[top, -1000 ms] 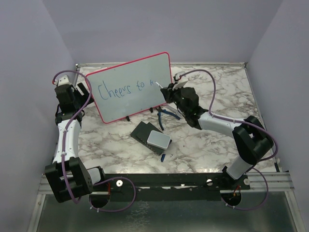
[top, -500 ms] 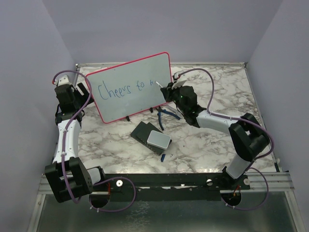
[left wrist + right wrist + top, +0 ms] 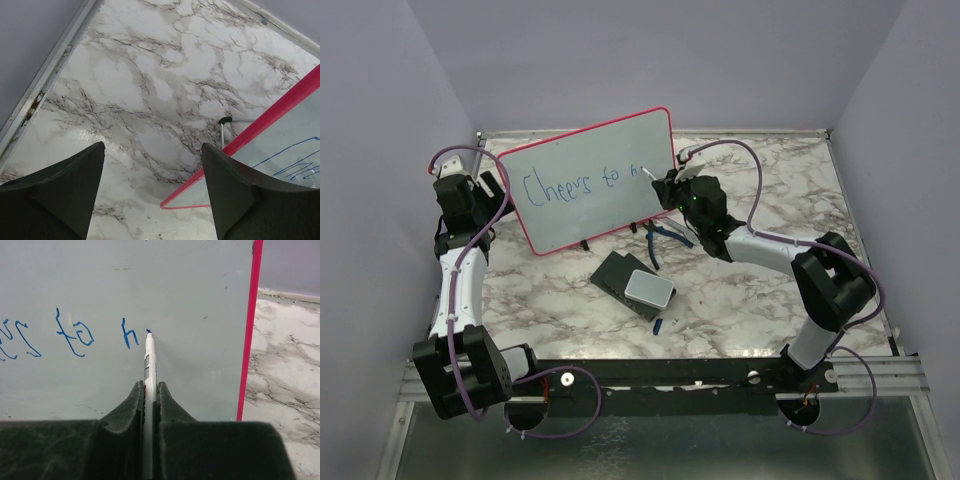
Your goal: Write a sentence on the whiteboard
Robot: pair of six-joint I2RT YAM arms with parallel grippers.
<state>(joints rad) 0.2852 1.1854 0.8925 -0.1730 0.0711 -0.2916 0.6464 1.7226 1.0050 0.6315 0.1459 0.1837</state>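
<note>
The whiteboard (image 3: 590,180) stands tilted on small black feet at the back left, red-pink frame around it. Blue writing (image 3: 582,184) on it reads "Cheers to h". My right gripper (image 3: 667,186) is shut on a white marker (image 3: 148,360). The marker's blue tip touches the board just right of the "h" (image 3: 131,333), near the board's right edge (image 3: 251,330). My left gripper (image 3: 152,147) is open and empty. It hangs over the marble beside the board's lower left corner (image 3: 172,202), not touching it. It also shows in the top view (image 3: 470,192).
A dark block with a grey-white pad (image 3: 646,287) lies on the marble in front of the board. A blue-handled tool (image 3: 666,237) lies under the right arm. A small blue cap (image 3: 658,324) lies near the front. Purple walls enclose the table.
The right arm's forearm and elbow have shifted slightly left toward the board. The marker tip stays at the board by the "h". The left arm has not moved.
</note>
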